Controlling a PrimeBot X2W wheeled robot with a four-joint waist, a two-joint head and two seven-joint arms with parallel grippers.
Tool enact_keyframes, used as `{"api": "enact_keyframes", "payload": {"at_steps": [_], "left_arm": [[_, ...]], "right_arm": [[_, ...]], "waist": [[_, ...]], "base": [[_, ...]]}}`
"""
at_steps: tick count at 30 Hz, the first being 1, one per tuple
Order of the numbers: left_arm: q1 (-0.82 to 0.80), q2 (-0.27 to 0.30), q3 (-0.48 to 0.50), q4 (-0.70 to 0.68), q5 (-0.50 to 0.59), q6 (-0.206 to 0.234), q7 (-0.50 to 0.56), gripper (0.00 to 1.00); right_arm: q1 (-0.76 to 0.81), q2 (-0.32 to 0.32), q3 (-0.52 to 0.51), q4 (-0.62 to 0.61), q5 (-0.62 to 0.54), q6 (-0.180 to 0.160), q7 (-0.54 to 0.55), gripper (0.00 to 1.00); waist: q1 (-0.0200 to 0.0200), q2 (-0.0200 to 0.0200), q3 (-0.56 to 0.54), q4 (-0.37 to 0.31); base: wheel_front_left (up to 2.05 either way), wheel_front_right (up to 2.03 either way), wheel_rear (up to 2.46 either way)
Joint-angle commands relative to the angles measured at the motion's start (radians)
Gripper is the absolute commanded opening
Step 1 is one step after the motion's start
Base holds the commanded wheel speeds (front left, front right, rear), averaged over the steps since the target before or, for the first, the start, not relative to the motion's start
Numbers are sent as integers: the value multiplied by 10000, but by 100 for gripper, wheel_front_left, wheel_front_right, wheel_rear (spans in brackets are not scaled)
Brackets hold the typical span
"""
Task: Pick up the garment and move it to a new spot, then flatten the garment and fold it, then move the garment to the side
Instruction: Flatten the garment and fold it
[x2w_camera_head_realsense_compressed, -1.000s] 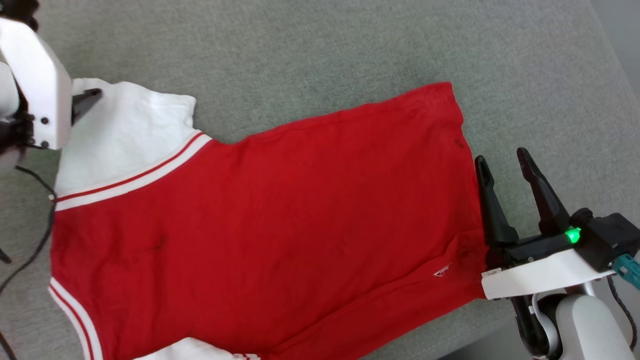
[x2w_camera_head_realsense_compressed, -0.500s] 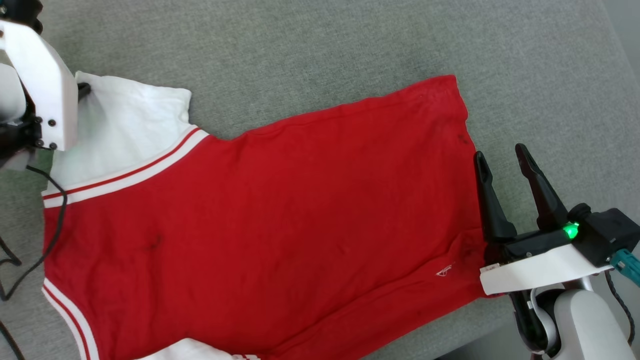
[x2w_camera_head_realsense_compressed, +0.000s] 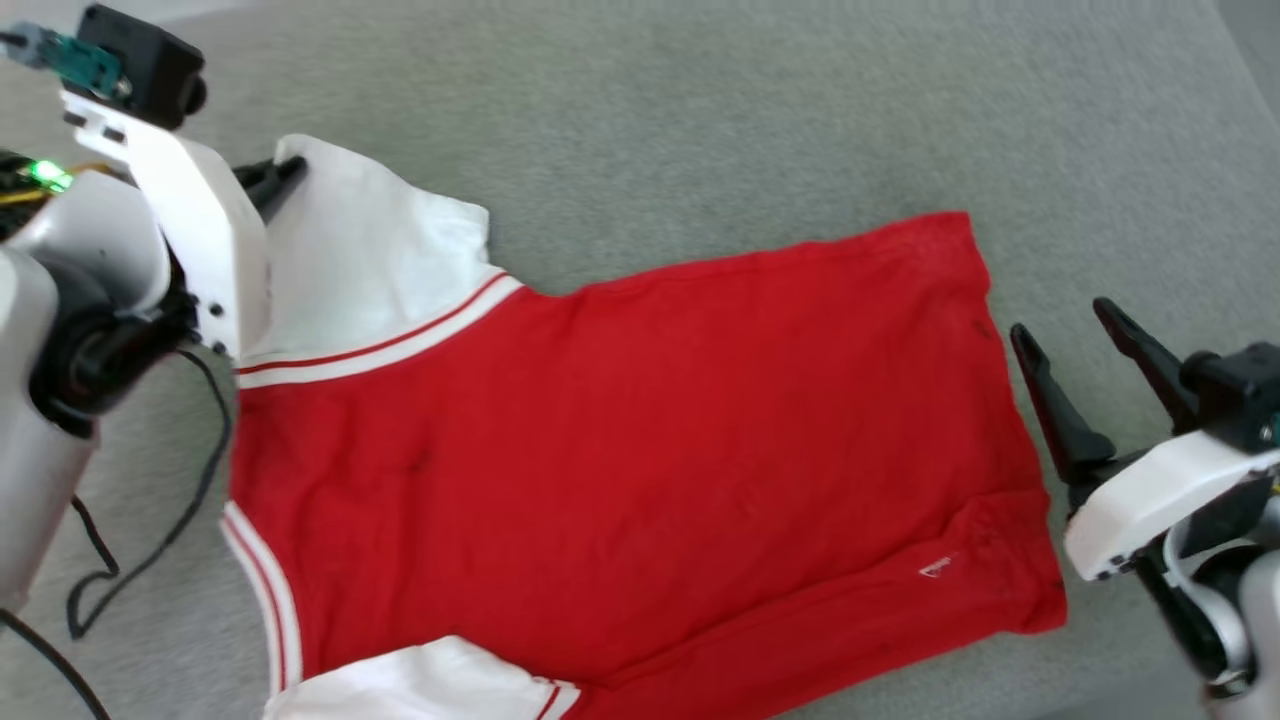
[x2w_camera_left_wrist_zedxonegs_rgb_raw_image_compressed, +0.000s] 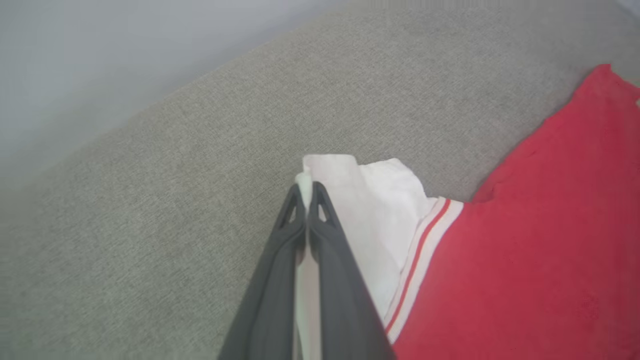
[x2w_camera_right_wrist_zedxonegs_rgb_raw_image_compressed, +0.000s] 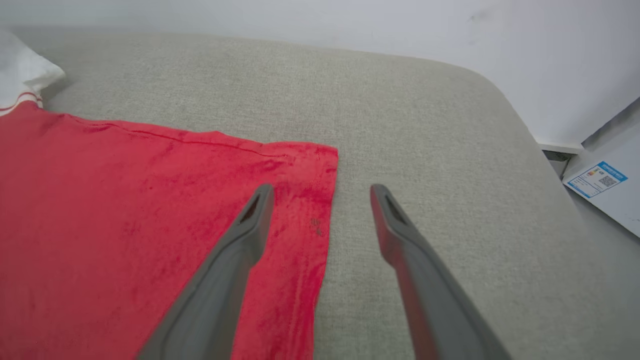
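Pinching the outer edge of the far white sleeve (x2w_camera_head_realsense_compressed: 370, 250), the left gripper (x2w_camera_head_realsense_compressed: 285, 172) sits at about ten o'clock in the head view. Its two dark fingers are pressed together on a fold of white cloth, which the left wrist view shows pushed up between the tips. The left forearm (x2w_camera_head_realsense_compressed: 60, 300) enters from the nine o'clock edge, and the fingers point toward two o'clock. A dark cable (x2w_camera_head_realsense_compressed: 190, 480) hangs below the wrist. The garment (x2w_camera_head_realsense_compressed: 620, 450) lies spread across the grey cushion (x2w_camera_head_realsense_compressed: 700, 120), filling the middle of the head view, with its striped shoulder seams toward nine o'clock and its hem toward three o'clock. A second white sleeve (x2w_camera_head_realsense_compressed: 420, 685) shows at six o'clock. The right gripper (x2w_camera_head_realsense_compressed: 1060, 320) is at three to four o'clock, fingers spread wide and pointing toward eleven o'clock, holding nothing. In the right wrist view one finger lies over the red hem corner and the other over bare cushion. Whether either touches the cloth cannot be told.
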Motion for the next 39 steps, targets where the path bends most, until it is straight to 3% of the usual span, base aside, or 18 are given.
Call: {"api": "enact_keyframes", "payload": {"at_steps": [1,9,16,25,36,37,38,39], "left_arm": [[182,-1,-6,-133,-48,-21,-93,0],[1322,14,176,-1981,-517,141,-836,0],[2099,184,101,-3807,-64,549,-1350,0],[2614,171,-11,-5132,334,928,-1724,0],[2949,-137,-337,-5383,500,866,-2164,0],[2971,-134,-345,-5352,488,848,-2200,0],[2989,-144,-352,-5305,476,849,-2237,0],[3031,-147,-355,-5245,458,850,-2252,0]], "right_arm": [[-231,-166,50,-93,114,-7,208,100],[-918,-1966,239,-377,1448,-7,3886,100],[-1852,-2491,-385,471,1868,-6,5945,100],[-2841,-2729,-183,1614,1904,-6,7172,100],[-2713,-2617,576,3095,1590,-6,7036,100],[-2660,-2568,675,3241,1664,-4,6994,85],[-2643,-2570,746,3320,1675,-4,6835,11],[-2648,-2557,750,3441,1671,-6,6718,0]], "waist": [[0,0,-348,373],[0,0,-559,1252],[0,0,-94,2006],[0,0,474,2786],[0,0,735,3404],[0,0,721,3426],[0,0,688,3445],[0,0,635,3453]], "base": [[0,0,0],[0,0,0],[0,0,0],[0,0,0],[0,0,0],[0,0,0],[0,0,0],[0,0,0]]}}
